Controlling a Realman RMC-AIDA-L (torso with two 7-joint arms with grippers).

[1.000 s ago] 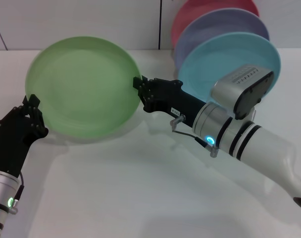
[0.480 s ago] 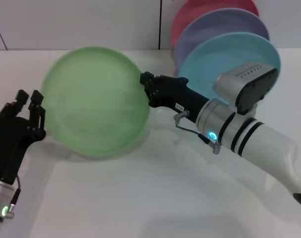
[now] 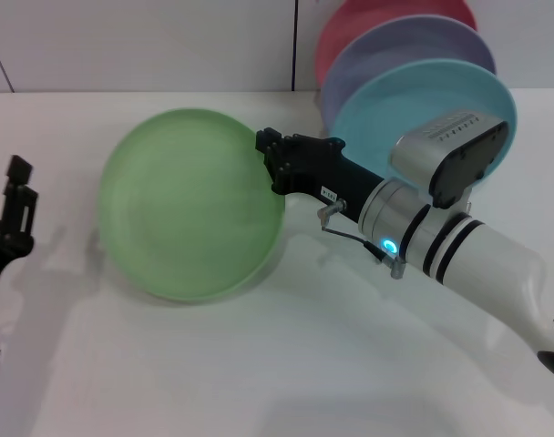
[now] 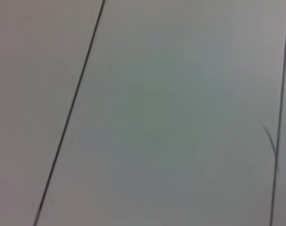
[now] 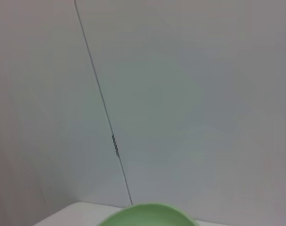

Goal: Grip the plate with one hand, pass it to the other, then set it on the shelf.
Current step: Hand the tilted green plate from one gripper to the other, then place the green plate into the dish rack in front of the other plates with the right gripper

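The light green plate hangs tilted above the white table, held by its right rim. My right gripper is shut on that rim, its black fingers pinching the edge. The right wrist view catches only the plate's top edge against a grey wall. My left gripper stands open at the far left, well apart from the plate, with nothing between its fingers. The left wrist view holds nothing but wall panels. The shelf is hidden behind the standing plates and my right arm.
Three plates stand upright in a row at the back right: light blue in front, lavender behind it, pink at the rear. My right forearm stretches across the table's right side.
My left gripper has let go of the plate's left rim and drawn back to the left. The right gripper has carried the plate rightward.
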